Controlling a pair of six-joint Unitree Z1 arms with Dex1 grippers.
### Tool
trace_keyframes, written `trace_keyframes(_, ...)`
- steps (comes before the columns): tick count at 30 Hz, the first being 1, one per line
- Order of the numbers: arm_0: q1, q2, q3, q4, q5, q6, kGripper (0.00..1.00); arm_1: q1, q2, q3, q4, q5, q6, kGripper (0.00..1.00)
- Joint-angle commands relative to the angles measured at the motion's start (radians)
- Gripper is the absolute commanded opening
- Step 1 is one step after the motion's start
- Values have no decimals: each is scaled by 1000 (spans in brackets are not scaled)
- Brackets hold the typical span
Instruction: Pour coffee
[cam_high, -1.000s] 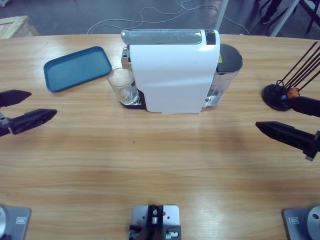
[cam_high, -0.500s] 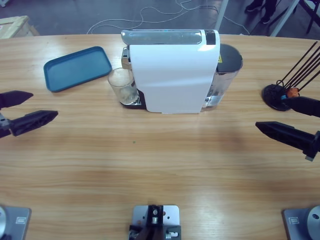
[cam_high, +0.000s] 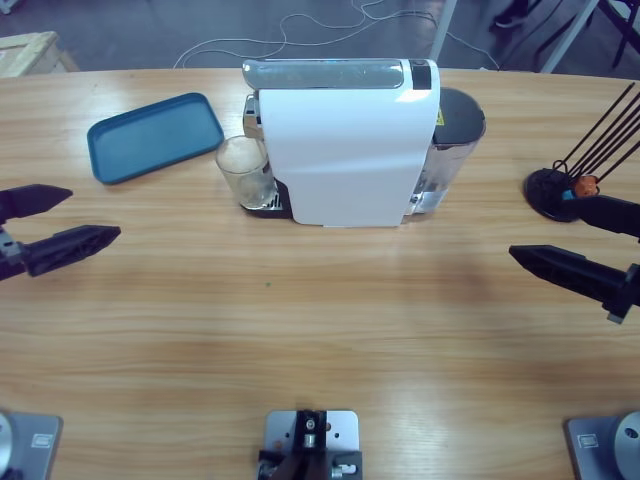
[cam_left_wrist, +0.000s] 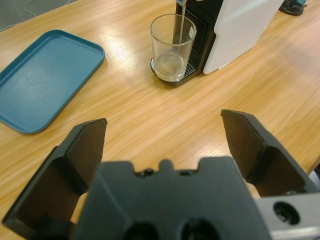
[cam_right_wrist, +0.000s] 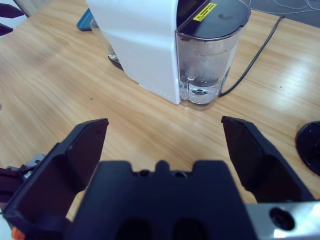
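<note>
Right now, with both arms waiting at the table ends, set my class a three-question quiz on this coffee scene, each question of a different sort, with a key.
1. True or false: the glass stands on the blue tray.
2. Multiple choice: what is each gripper holding? A) the left gripper holds the glass; B) the right gripper holds the tray; C) neither holds anything.
3. Fill in: the clear water tank sits on the coffee machine at the end nearer the ___ gripper.

Key
1. False: the glass stands on the machine's drip grate under the spout, and the tray lies apart, bare.
2. C: both grippers are open over bare table.
3. right
</note>
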Motion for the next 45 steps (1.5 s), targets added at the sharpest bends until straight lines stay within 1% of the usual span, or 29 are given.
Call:
trace_keyframes(1, -4, 11, 34, -10, -14, 5, 991, 9, 46, 29, -11, 14, 13, 1000)
trace_keyframes(6, -5, 33, 31, -17, -17, 5, 991, 9, 46, 29, -12, 14, 13, 1000)
trace_keyframes(16, -5, 6, 36, -15, -19, 1, 991, 9, 56, 29, -11, 14, 13, 1000)
trace_keyframes(29, -5, 78, 17, -17, -31, 5, 991, 9, 56, 27, -12, 8, 11, 1000)
trace_keyframes(38, -5, 97, 11, -21, -39, 8, 991, 9, 86, 20, -12, 6, 8, 1000)
trace_keyframes(41, -5, 81, 4, -21, -39, 19, 991, 9, 89, 20, -12, 5, 5, 1000)
trace_keyframes(43, -5, 67, -6, -21, -29, 39, 991, 9, 90, 19, -12, 5, 4, 1000)
trace_keyframes(45, -5, 69, -21, -28, 18, 37, 991, 9, 83, 20, -12, 2, 2, 1000)
